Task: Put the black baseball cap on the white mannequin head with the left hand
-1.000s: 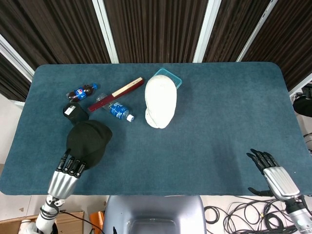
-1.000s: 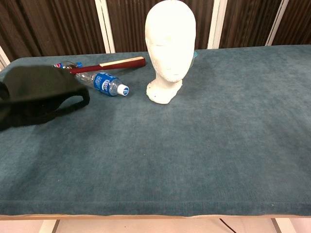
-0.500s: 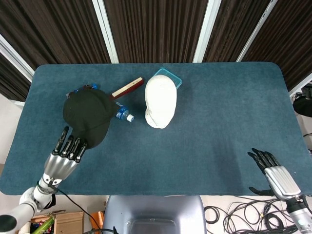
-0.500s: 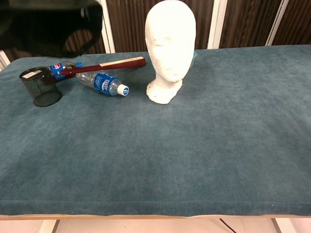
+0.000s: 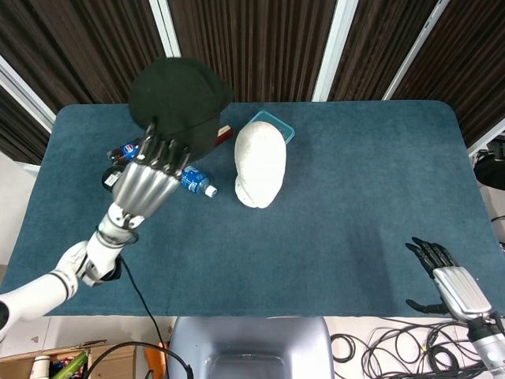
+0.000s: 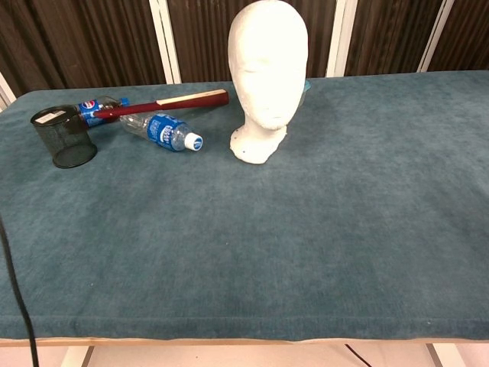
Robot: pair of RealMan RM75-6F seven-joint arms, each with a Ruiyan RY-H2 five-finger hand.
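The black baseball cap (image 5: 177, 99) hangs high in the head view, held by my left hand (image 5: 150, 178), whose fingers grip its lower edge. It sits up and to the left of the white mannequin head (image 5: 259, 163), which stands upright on the blue table (image 5: 355, 181). The chest view shows the mannequin head (image 6: 267, 73) facing the camera, with neither the cap nor the left hand in frame. My right hand (image 5: 450, 280) hovers above the table's near right edge, fingers spread, holding nothing.
Left of the mannequin lie a clear water bottle (image 6: 164, 131), a cola bottle (image 6: 98, 105), a red folded fan (image 6: 168, 102) and a black mesh cup (image 6: 63, 137). A teal container (image 5: 277, 125) stands behind the mannequin. A black cable (image 6: 17, 294) crosses the chest view's left edge.
My left hand has lifted the cap from the table's near left, up and rightward toward the mannequin; it has left the chest view. The mesh cup is uncovered. The right hand has barely moved.
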